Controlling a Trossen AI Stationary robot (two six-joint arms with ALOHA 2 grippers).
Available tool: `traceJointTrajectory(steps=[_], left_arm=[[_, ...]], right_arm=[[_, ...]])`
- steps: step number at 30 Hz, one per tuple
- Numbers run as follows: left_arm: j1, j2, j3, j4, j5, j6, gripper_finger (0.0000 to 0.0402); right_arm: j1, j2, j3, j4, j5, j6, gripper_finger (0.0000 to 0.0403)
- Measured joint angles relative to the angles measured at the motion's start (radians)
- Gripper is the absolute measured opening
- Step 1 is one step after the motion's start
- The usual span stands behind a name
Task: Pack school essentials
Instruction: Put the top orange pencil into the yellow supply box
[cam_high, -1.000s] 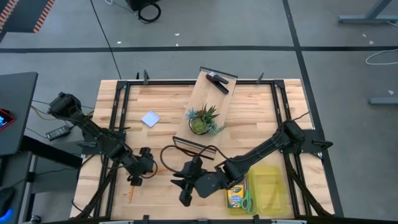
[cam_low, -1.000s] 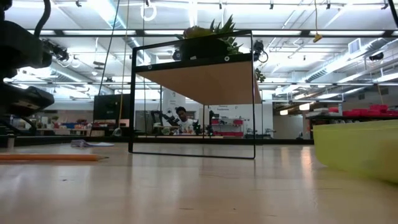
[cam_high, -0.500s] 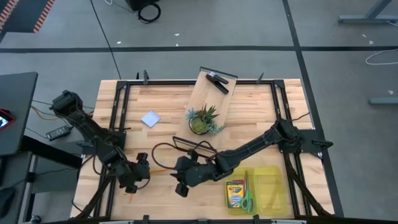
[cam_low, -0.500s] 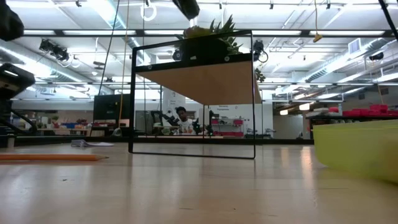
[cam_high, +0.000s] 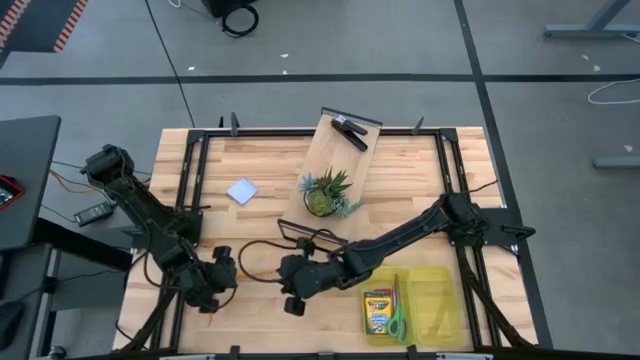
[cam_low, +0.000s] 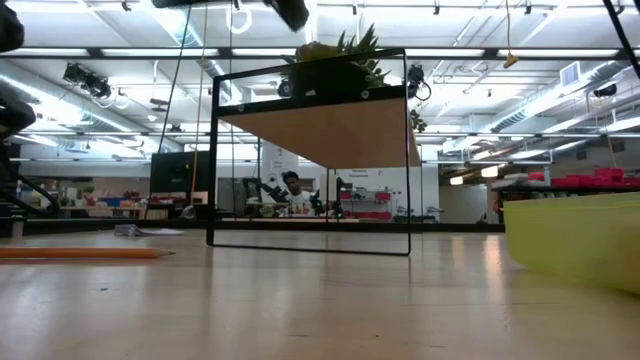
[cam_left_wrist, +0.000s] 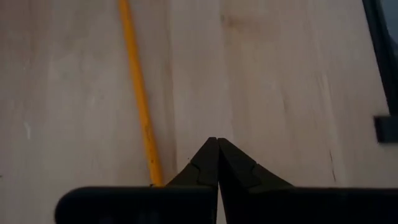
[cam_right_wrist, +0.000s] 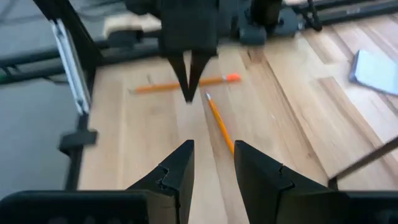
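Two thin orange pencils lie flat on the wooden table near its front left: one (cam_right_wrist: 180, 84) with its eraser end toward the middle, the other (cam_right_wrist: 219, 122) slanting; one also shows in the left wrist view (cam_left_wrist: 139, 99). My left gripper (cam_left_wrist: 217, 144) is shut and empty, its tips just beside a pencil; it also shows in the high view (cam_high: 215, 281). My right gripper (cam_right_wrist: 214, 158) is open and empty, a short way to the right of the pencils, pointing toward them. The crayon box (cam_high: 377, 312) and green-handled scissors (cam_high: 397, 318) lie in the yellow tray (cam_high: 437, 307). The pale pad (cam_high: 241, 191) lies flat at the far left.
A tilted wooden board on a black wire frame (cam_high: 335, 160) stands mid-table, bearing a spiky potted plant (cam_high: 325, 194) and a black clip-like object (cam_high: 349, 131). The black table frame runs along the left edge (cam_right_wrist: 68, 56). Bare wood lies between the grippers and the pad.
My right gripper has come lower, staying in about the same place near the pencils. My left gripper has gone a little toward the table's near edge and left.
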Motion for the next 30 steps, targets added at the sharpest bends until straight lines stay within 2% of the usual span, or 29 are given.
traceJointTrajectory(steps=[3,6,11,15,20,30], left_arm=[[0.005,0.0,-0.002,0.001,-0.055,-0.038,0.0029],[0.023,0.016,-0.003,0.005,-0.101,-0.038,0.0069],[0.07,0.098,-0.004,0.045,-0.115,-0.032,0.0138],[0.093,0.167,-0.004,0.078,-0.115,-0.033,0.0164],[0.114,0.227,-0.004,0.082,-0.114,-0.037,0.0147],[0.129,0.275,-0.002,0.168,-0.091,-0.008,0.0054]], right_arm=[[0.003,0.022,0.003,0.011,-0.005,-0.002,0.0119],[0.011,0.023,0.003,-0.008,-0.008,0.004,0.0119],[0.026,0.007,0.004,-0.076,0.032,0.002,0.0119],[0.043,-0.001,0.03,-0.137,0.047,0.0,0.0119],[0.053,-0.002,0.062,-0.171,0.062,0.0,0.0119],[0.06,-0.013,0.077,-0.232,0.076,0.002,0.0119]])
